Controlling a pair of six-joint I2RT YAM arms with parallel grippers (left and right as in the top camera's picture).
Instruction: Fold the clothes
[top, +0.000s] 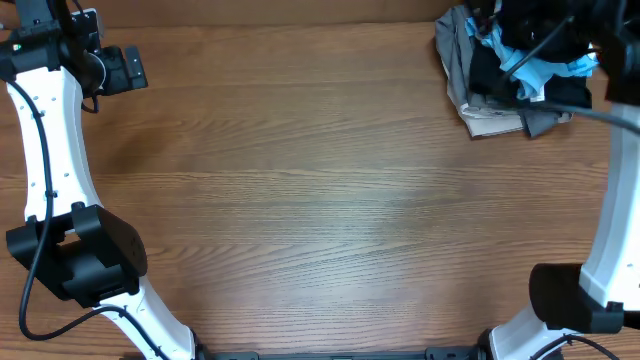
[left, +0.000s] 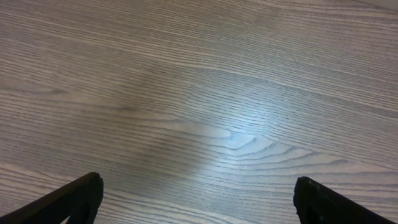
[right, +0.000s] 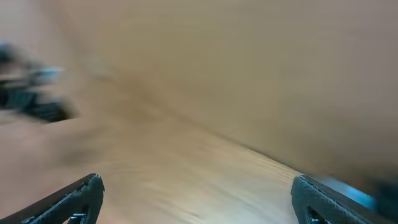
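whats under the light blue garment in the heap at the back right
Black fabric shows below and beside the light blue garment, with grey garments lower, on the table. The right arm covers the heap's top; how far anything extends there is hidden.

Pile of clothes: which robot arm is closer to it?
Right. The right gripper is raised high on the same side as the pile in the far right corner; the left gripper is across the table, far left.

The left gripper (left: 199, 208) hangs over a wood-grain table (left: 205, 74), its two black fingertips (left: 71, 202) showing at the lower left and lower right of the frame, jaws spread wide. A pale sheen (left: 242, 134) of light lies just right of centre.
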